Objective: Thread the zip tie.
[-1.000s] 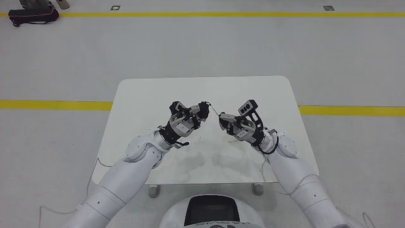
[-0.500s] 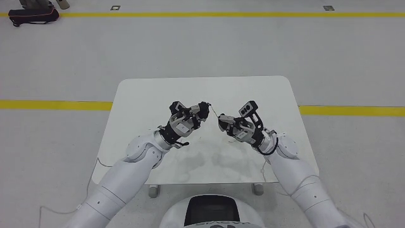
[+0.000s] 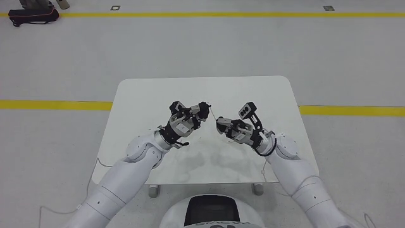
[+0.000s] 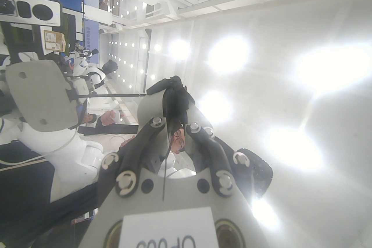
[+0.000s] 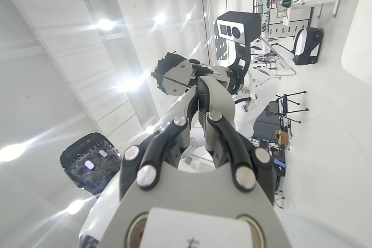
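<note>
You have both arms raised over the white table (image 3: 253,92), with the claws facing each other above its middle, close together. Your left gripper (image 4: 171,90) is pinched narrow on the black zip tie (image 4: 110,95). One thin length runs straight out from its fingertips to your right gripper (image 3: 219,123), and another trails back between its fingers toward the wrist. Your right gripper's fingers are pressed together too, their ribbed pads (image 5: 203,98) face to face, and the tie's strap meets their tips. The tie is stretched in the air between the two claws, off the table. The left claw sits slightly farther away than the right.
</note>
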Robot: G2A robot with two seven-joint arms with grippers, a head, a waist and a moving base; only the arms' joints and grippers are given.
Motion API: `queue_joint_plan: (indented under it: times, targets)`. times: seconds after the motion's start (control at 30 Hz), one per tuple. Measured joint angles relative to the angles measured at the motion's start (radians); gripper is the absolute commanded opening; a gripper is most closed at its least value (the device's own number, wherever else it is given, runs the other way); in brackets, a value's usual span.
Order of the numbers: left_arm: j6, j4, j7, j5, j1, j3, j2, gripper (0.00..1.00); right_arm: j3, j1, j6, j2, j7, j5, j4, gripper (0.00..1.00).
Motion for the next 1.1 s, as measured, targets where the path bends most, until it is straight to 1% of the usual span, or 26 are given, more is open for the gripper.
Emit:
queue_joint_plan:
  times: [0.4,0.67,0.7,0.73,0.77,0.9,1.1]
  targets:
    - [0.000,0.000,0.000,0.000,0.000,0.000,0.000,0.00,-0.003,-0.003,-0.007,0.003,-0.016,-0.022,0.003,0.00]
    - [0.000,0.000,0.000,0.000,0.000,0.000,0.000,0.00,0.011,-0.017,-0.011,0.011,-0.039,-0.060,0.005,0.00]
    - [0.000,0.000,0.000,0.000,0.000,0.000,0.000,0.00,0.016,-0.020,-0.010,0.013,-0.043,-0.065,0.006,0.11]
    - [0.000,0.000,0.000,0.000,0.000,0.000,0.000,0.00,0.021,-0.022,-0.010,0.015,-0.048,-0.070,0.006,0.41]
    - [0.000,0.000,0.000,0.000,0.000,0.000,0.000,0.00,0.028,-0.025,-0.010,0.017,-0.054,-0.073,0.006,1.00]
    - [0.000,0.000,0.000,0.000,0.000,0.000,0.000,0.00,0.053,-0.031,-0.035,0.022,-0.072,-0.065,-0.007,1.00]
    - [0.000,0.000,0.000,0.000,0.000,0.000,0.000,0.00,0.053,-0.031,-0.035,0.021,-0.072,-0.065,-0.007,1.00]
